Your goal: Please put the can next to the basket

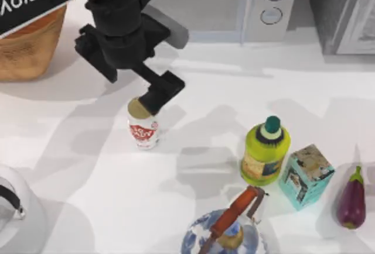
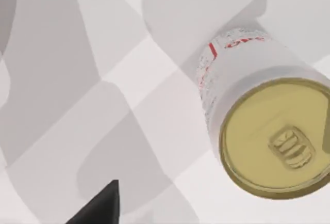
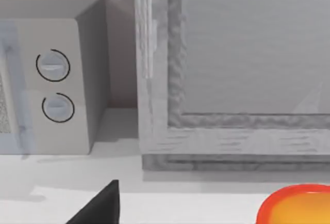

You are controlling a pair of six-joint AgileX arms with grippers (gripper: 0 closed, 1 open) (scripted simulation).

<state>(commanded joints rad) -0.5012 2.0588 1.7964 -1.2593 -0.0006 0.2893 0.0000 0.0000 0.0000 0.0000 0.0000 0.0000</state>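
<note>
Our left hand hangs over the small white cylindrical can with the red label and dull gold top, which stands upright on the white counter left of its middle. The black fingers reach the can's upper rim from the far side, but we cannot tell whether they are spread or closed on it; in the left wrist view the can sits off to one side, with one dark fingertip at the frame's edge. We judge the hand is placed here to grasp the can near its top.

The large round woven wicker basket, tan-brown, sits at the counter's far left corner, well apart from the can, so the carry is not yet done. Our arm covers part of the basket and the frame cuts off the rest.

Near the counter's right side stand a yellow-green bottle with a dark green cap and a teal carton, clear of that path. Our right arm is parked, its wrist camera facing the grey microwave.
</note>
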